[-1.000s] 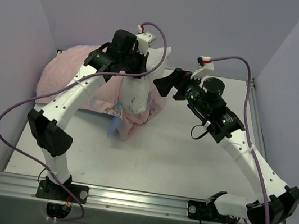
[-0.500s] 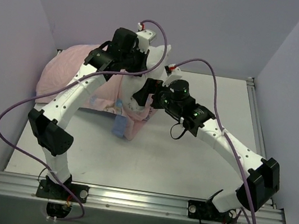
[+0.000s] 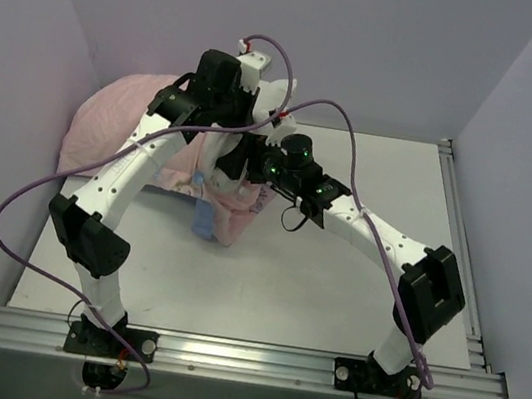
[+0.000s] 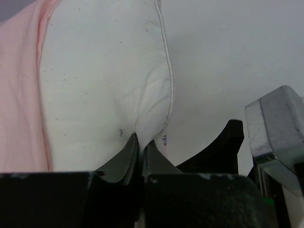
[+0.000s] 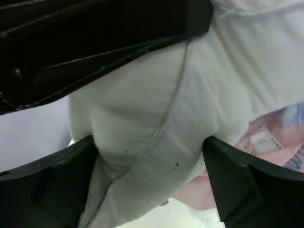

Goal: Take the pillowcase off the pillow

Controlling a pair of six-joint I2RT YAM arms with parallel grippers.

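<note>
From above, the left arm (image 3: 135, 164) and right arm (image 3: 363, 223) cover most of the bare end of the pillow (image 3: 283, 94). In the left wrist view the pillow runs off the top edge and the pillowcase (image 4: 19, 95) beside it off the left. We cannot read the small label (image 5: 260, 141) beside the pillow.

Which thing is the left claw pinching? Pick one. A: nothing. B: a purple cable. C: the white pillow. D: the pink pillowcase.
C: the left wrist view shows the left claw shut on a fold of the white pillow beside its seam, the pillowcase off to one side.
</note>
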